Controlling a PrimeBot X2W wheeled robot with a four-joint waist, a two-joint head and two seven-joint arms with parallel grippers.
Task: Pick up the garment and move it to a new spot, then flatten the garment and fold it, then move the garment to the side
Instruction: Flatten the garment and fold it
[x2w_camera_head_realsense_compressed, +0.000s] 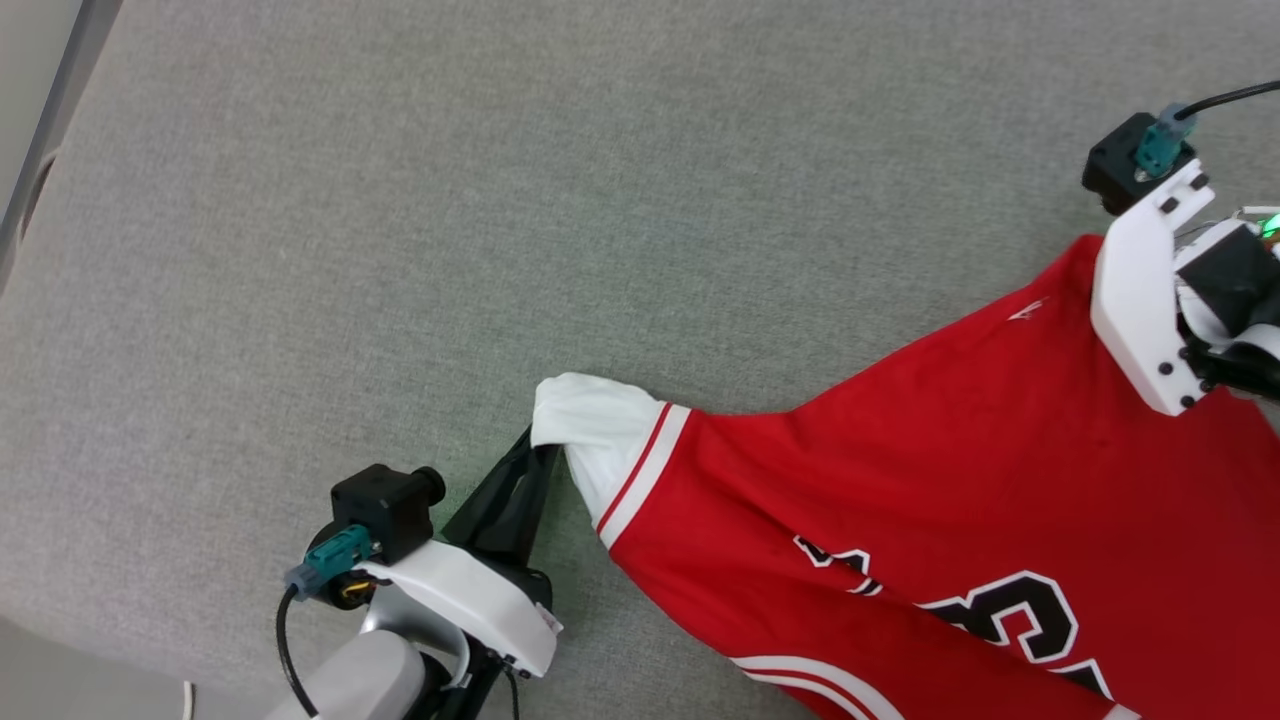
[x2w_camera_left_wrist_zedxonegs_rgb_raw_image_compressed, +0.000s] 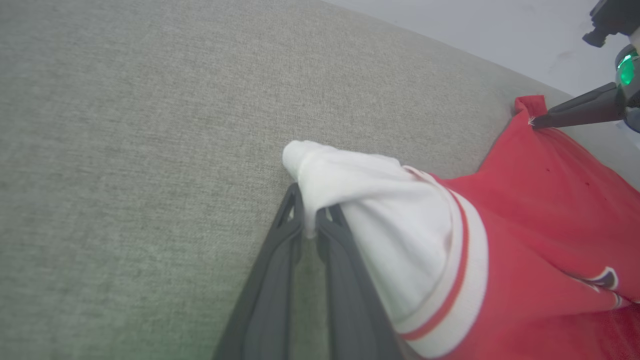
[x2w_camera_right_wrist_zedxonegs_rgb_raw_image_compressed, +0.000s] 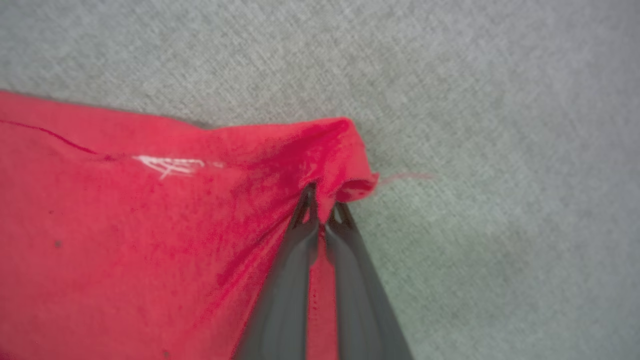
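Overhead, one garment (x2w_camera_head_realsense_compressed: 900, 480): a red jersey shirt stretched across the right half of the grey woven worktop (x2w_camera_head_realsense_compressed: 400, 250), its lower part running off the bottom and right edges of the head view.

Two grippers, both closed on cloth.
- Left gripper (x2w_camera_left_wrist_zedxonegs_rgb_raw_image_compressed: 310, 222): its two dark fingers (x2w_camera_left_wrist_zedxonegs_rgb_raw_image_compressed: 280, 280) are pinched together on the end of the white sleeve (x2w_camera_head_realsense_compressed: 590, 420). One sleeve in sight. White fabric bunches over the fingertips and folds down the far side.
- Right gripper (x2w_camera_right_wrist_zedxonegs_rgb_raw_image_compressed: 320, 212): its two fingers (x2w_camera_right_wrist_zedxonegs_rgb_raw_image_compressed: 285, 290) are clamped on a red corner of the shirt, and the fabric curls into a small roll just past the tips. In the head view the white wrist bracket covers these fingers.

The cloth between the two grips pulls into a fairly straight upper edge.

Details counted:
- One red stripe between two white bands where the sleeve meets the body.
- Black, white-edged lettering (x2w_camera_head_realsense_compressed: 1020, 610), a "3" and part of one more character, the rest cut off.
- One small white mark (x2w_camera_head_realsense_compressed: 1027, 311) near the right-hand corner.
- One loose red thread (x2w_camera_right_wrist_zedxonegs_rgb_raw_image_compressed: 405, 176) trailing from that corner over the worktop.
- Two black wrist cameras with teal plugs, one per arm.
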